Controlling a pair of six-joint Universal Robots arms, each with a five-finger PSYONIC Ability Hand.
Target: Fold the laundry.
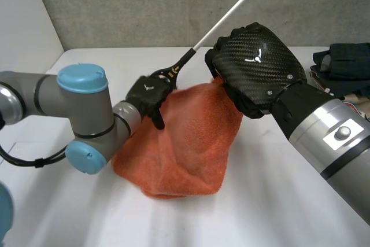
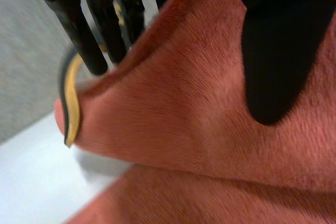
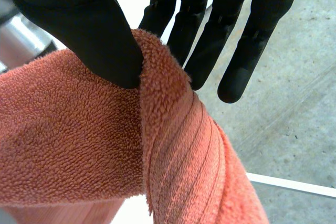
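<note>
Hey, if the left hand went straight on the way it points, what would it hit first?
Probably the orange towel, right at the fingertips of the left hand. Depth is hard to judge.

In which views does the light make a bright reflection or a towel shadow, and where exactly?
Head view: a soft sheen on the glossy back of the right hand; a faint shadow on the table along the lower edge of the towel. Left wrist view: the lifted towel shades the table under it. Right wrist view: even light, no glare on the towel.
</note>
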